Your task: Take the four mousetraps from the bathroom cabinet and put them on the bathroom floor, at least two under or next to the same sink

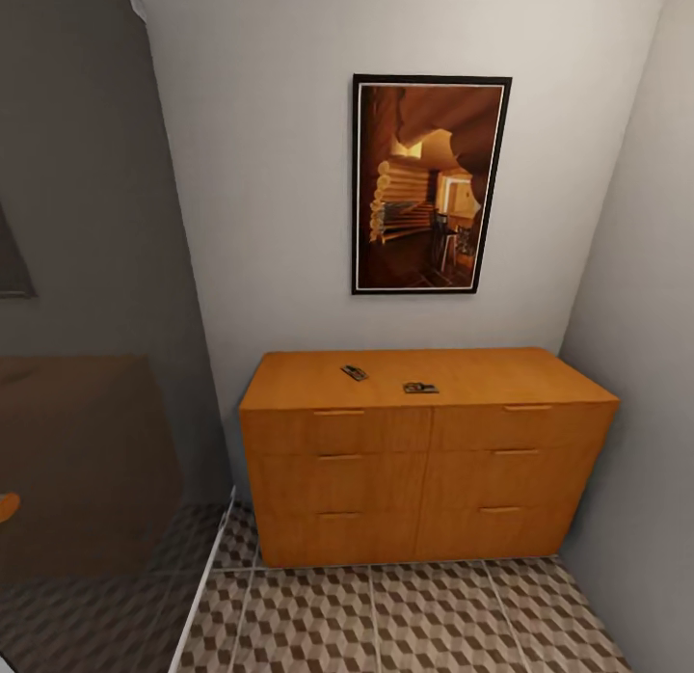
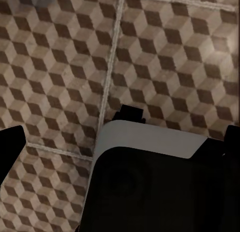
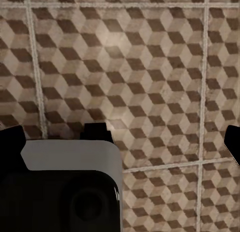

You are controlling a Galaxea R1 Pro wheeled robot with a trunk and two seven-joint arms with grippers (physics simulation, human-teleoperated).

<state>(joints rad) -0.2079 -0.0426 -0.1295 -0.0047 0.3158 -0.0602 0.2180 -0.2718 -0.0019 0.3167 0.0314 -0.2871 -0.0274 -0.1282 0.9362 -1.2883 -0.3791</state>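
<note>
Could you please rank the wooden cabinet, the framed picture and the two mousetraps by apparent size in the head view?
1. Orange-brown wooden cabinet
2. Black-framed picture
3. Two small dark mousetraps on the cabinet top, which look alike in size.

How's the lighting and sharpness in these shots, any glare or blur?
Head view: soft, even light; a dim, darker panel fills the left side; the two mousetraps on the cabinet are small and slightly blurred, and the framed picture shows no glare. Both wrist views: the bathroom floor pattern is crisp, with a faint bright patch in the right wrist view.
</note>
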